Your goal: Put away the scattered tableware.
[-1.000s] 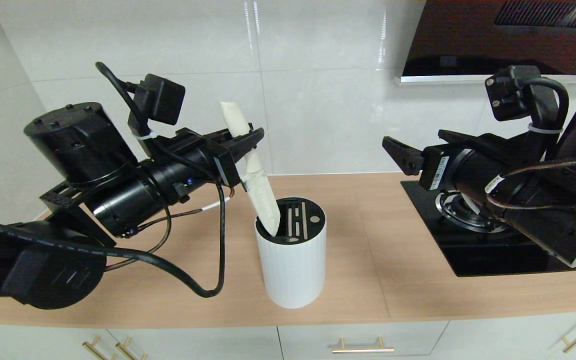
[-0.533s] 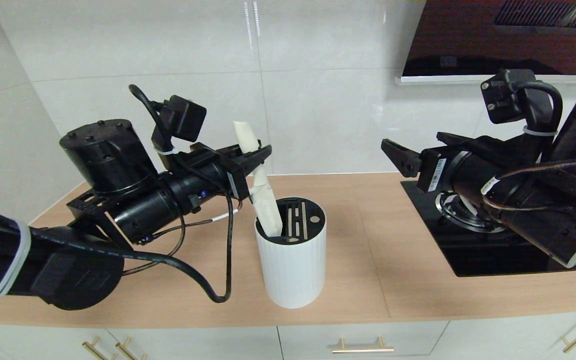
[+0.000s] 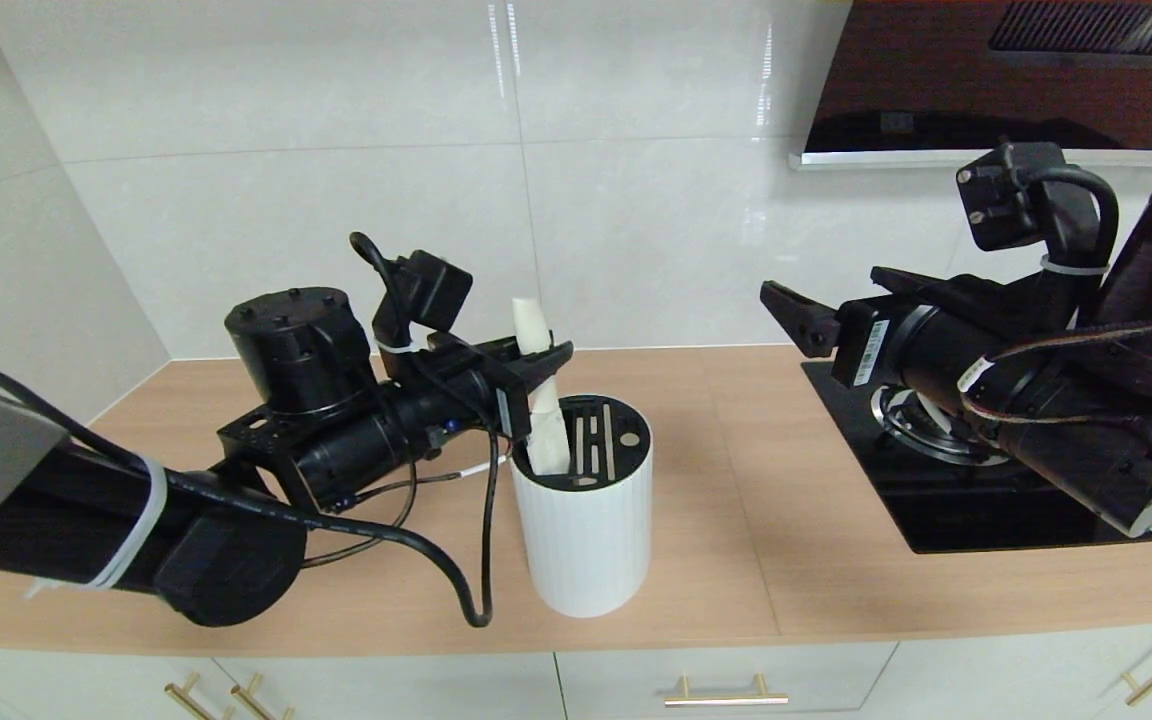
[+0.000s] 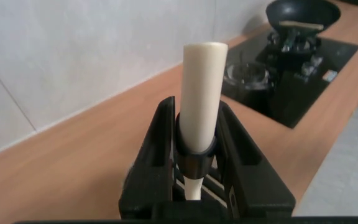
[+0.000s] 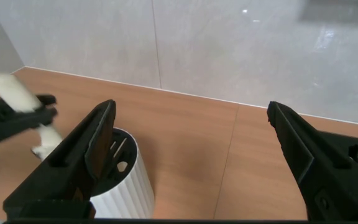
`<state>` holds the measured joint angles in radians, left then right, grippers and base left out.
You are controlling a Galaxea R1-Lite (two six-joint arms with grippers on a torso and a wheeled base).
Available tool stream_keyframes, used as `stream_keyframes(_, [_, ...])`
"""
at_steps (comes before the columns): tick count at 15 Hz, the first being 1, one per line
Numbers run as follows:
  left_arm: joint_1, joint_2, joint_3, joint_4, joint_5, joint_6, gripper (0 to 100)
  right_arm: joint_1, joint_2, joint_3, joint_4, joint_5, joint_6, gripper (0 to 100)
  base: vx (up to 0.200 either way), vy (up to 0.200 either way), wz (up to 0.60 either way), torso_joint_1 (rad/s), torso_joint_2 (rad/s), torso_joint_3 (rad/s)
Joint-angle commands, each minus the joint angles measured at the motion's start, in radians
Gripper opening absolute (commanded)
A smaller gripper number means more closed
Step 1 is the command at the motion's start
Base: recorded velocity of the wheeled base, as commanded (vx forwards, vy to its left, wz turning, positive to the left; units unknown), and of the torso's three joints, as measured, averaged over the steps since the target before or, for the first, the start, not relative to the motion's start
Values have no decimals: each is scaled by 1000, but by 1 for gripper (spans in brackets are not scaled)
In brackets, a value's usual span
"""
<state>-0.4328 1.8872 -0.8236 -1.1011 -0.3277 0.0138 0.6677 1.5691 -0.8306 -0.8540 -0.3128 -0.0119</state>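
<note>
Left gripper (image 3: 546, 360) is clamped on the cream, round-ended handle of a pale kitchen knife (image 3: 546, 435), with the fingers closed around the dark collar where the handle narrows. The handle's end stands up above the fingers. Directly below them, the knife's whitish lower part leans slightly and is already inside the black slotted top of a white ribbed cylindrical holder (image 3: 586, 530). The holder stands on the light wooden countertop (image 3: 736, 560), just under and ahead of the fingertips.

Right gripper (image 5: 188, 130) hangs well apart from it, with its jaws spread wide and nothing between them. It sits above the countertop next to the black glass hob (image 3: 936, 500).

The knife looks stiff and light. Its smooth handle could probably twist or slip in a loose pinch, and the pale blade may be brittle, so it should not be forced sideways against the slot. The collar seems the right place to hold it: near the blade for control and clear of the edge. From here, the knife probably needs to go straight down before being let go.
</note>
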Motion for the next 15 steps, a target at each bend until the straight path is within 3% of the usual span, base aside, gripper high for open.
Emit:
stream_keyframes(1, [-4, 41, 0, -3, -1, 0, 0, 1, 3, 1, 0, 0, 0, 100, 0, 0, 0, 0, 0, 0])
stream_keyframes(11, [-9, 66, -2, -3, 35, 0, 0, 1, 11, 2, 0, 0, 0, 100, 0, 0, 0, 0, 0, 0])
stream_keyframes(12, [-9, 66, -2, -3, 36, 0, 100, 1, 11, 2, 0, 0, 0, 100, 0, 0, 0, 0, 0, 0])
stream_keyframes(15, [-18, 56, -2, -6, 67, 2, 100, 1, 11, 4, 0, 0, 0, 100, 0, 0, 0, 0, 0, 0])
